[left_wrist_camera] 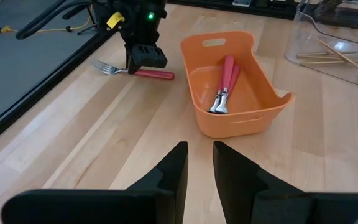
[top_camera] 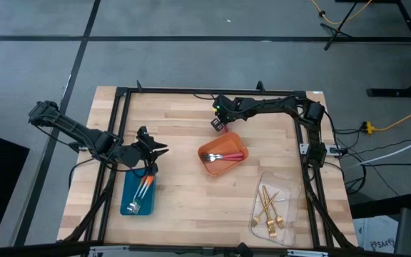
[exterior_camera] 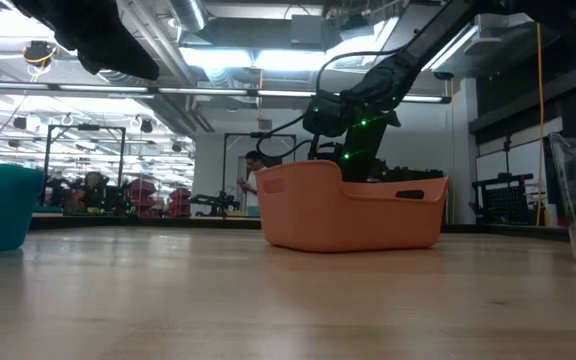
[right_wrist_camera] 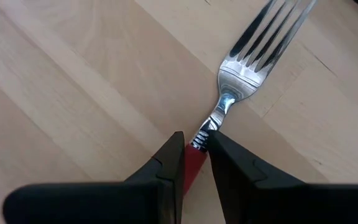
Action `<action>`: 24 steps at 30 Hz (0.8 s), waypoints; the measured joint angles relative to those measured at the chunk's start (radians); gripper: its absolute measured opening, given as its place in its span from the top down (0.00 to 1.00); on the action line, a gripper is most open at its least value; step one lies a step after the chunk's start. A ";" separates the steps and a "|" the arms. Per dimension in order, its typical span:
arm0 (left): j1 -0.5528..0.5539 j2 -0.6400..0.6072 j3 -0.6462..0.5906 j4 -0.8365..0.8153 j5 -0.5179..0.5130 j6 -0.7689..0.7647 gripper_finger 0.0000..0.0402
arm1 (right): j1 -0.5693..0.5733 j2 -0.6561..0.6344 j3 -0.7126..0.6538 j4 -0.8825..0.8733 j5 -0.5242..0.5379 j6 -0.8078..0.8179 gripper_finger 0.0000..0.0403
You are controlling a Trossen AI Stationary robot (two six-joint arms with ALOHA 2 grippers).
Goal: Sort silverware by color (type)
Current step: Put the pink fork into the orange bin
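The right gripper (right_wrist_camera: pixel 194 149) is down on the table (top_camera: pixel 184 207), closed around the red handle of a fork (right_wrist_camera: pixel 247 68) that lies flat, tines pointing away from it. Just beside it is the orange tray (left_wrist_camera: pixel 241 121) with red forks (left_wrist_camera: pixel 225 84) inside. The left gripper (left_wrist_camera: pixel 199 162) hangs above the blue tray (top_camera: pixel 129 200), fingers nearly together and holding nothing.

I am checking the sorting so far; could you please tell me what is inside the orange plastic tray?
The orange plastic tray holds pink-red-handled silver forks lying close together; two handles show, but overlap hides the exact count. Nothing else is visible on its floor.
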 joint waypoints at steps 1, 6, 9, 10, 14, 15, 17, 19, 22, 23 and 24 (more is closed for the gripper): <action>0.000 0.000 0.000 0.000 0.000 0.000 0.83 | 0.000 0.000 0.000 -0.001 0.000 0.000 0.82; 0.000 0.000 0.000 0.000 0.000 0.000 0.83 | 0.000 0.001 0.000 0.001 -0.013 0.000 0.82; 0.000 0.000 0.000 0.000 0.000 0.000 0.83 | -0.001 0.003 0.020 -0.002 -0.064 0.000 0.82; 0.000 0.000 0.000 0.000 0.000 0.000 0.83 | -0.001 0.005 0.029 -0.003 -0.073 0.000 0.82; 0.000 0.000 0.000 0.000 0.000 0.000 0.83 | 0.001 0.011 0.076 -0.018 -0.092 0.000 0.82; 0.000 0.000 0.000 0.000 0.000 0.000 0.83 | 0.001 0.012 0.088 -0.018 -0.094 0.000 0.82; 0.000 0.000 0.000 0.000 0.000 0.000 0.83 | 0.002 0.012 0.110 -0.012 -0.093 0.000 0.82; 0.000 0.000 0.000 0.000 0.000 0.000 0.83 | 0.002 0.011 0.123 -0.008 -0.089 0.000 0.82; 0.000 0.000 0.000 0.000 0.000 0.000 0.83 | 0.002 0.011 0.130 -0.013 -0.087 0.000 0.82; 0.000 0.000 0.000 0.000 0.000 0.000 0.83 | 0.002 0.011 0.132 -0.012 -0.085 0.000 0.82; 0.000 0.000 0.000 0.000 0.000 0.000 0.83 | 0.001 0.010 0.132 -0.014 -0.082 0.000 0.82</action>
